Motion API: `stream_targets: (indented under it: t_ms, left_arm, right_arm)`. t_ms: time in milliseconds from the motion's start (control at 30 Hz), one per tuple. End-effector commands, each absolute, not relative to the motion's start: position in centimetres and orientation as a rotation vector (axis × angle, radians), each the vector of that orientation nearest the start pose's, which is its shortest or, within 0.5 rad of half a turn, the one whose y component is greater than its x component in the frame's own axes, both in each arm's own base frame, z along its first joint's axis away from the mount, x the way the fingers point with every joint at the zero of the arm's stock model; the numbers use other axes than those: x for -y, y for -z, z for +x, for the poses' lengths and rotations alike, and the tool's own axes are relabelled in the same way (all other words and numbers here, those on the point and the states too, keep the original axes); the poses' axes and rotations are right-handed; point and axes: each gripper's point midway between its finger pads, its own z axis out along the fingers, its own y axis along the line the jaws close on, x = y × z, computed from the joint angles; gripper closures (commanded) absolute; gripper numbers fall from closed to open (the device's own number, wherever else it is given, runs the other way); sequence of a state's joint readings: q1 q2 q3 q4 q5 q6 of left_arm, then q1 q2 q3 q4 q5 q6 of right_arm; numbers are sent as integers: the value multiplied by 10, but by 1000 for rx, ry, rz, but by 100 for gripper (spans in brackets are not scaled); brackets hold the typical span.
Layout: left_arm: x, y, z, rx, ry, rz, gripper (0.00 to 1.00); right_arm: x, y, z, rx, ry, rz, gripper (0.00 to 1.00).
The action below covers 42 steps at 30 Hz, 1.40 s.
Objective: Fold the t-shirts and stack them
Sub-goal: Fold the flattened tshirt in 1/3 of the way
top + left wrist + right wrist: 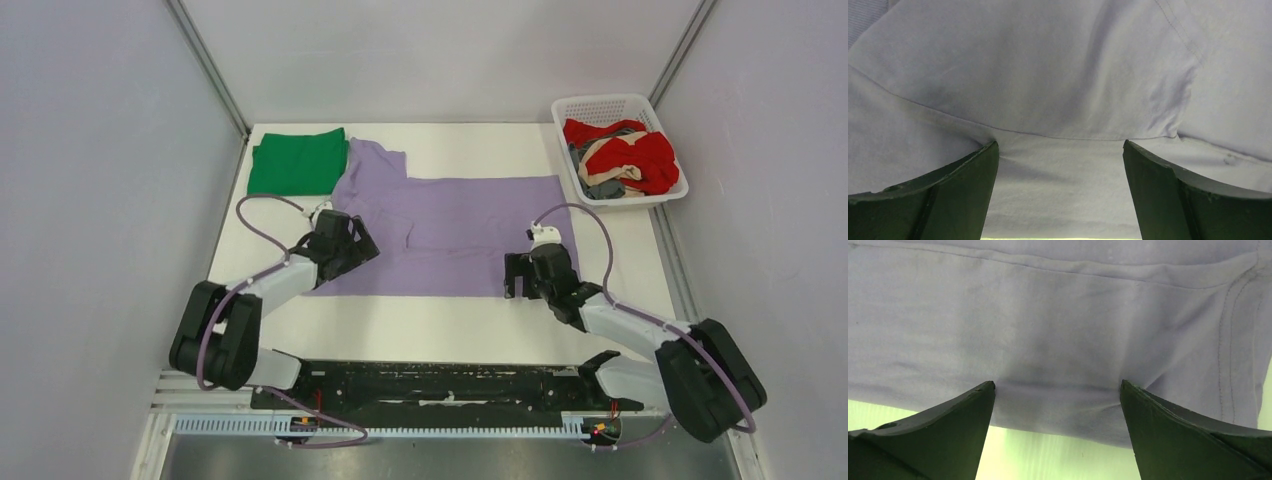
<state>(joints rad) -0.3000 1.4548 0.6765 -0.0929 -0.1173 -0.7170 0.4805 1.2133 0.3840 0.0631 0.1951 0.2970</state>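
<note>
A large lavender t-shirt [455, 235] lies partly folded on the white table [400, 325]. A folded green t-shirt [298, 160] lies at the back left, touching the lavender sleeve. My left gripper [352, 243] is open, its tips pressing on the shirt's near left part; the left wrist view shows cloth [1058, 75] bunching between the spread fingers [1059, 145]. My right gripper [528, 272] is open over the shirt's near right hem; the right wrist view shows the fingers [1057, 384] straddling the hem edge [1058, 340] with bare table below it.
A white lattice basket [603, 101] at the back right holds a red t-shirt [652, 155], a tan one [608, 153] and a grey one [605, 188]. Grey walls enclose the table on three sides. The arm bases sit on a black rail at the near edge.
</note>
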Motion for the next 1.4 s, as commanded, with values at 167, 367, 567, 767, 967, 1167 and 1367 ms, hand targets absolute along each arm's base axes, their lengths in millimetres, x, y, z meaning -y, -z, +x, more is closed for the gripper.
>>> stream_targets:
  t_ms: [167,367,567,767,967,1167,1367]
  left_arm:
    - [97,-11,215,-2506,258,-669,0]
    - [94,-12,198,-2520,266,-692,0]
    - [77,-14,178,-2526,170,-755,0]
    - [67,-21,183,-2474,115,-770,0]
    - [53,-21,175,-2452,41,-817,0]
    - [62,-41,182,-2417,134,-791,0]
    - [72,-99,214,-2262,249,-738,0]
  right_arm:
    - [-77,30,144,-2678,-78,-142,2]
    - [-92,23,104,-2798,-167,-137,2]
    - [-92,22,76,-2897,-107,-221,2]
    - [-105,12,64,-2930,-105,-304,2]
    - [-112,-5,75,-2862,-67,-299,2]
    - [-144,-61,143,-2543,-109,-272,2]
    - [-163,-125,194,-2271,-171,-233,2]
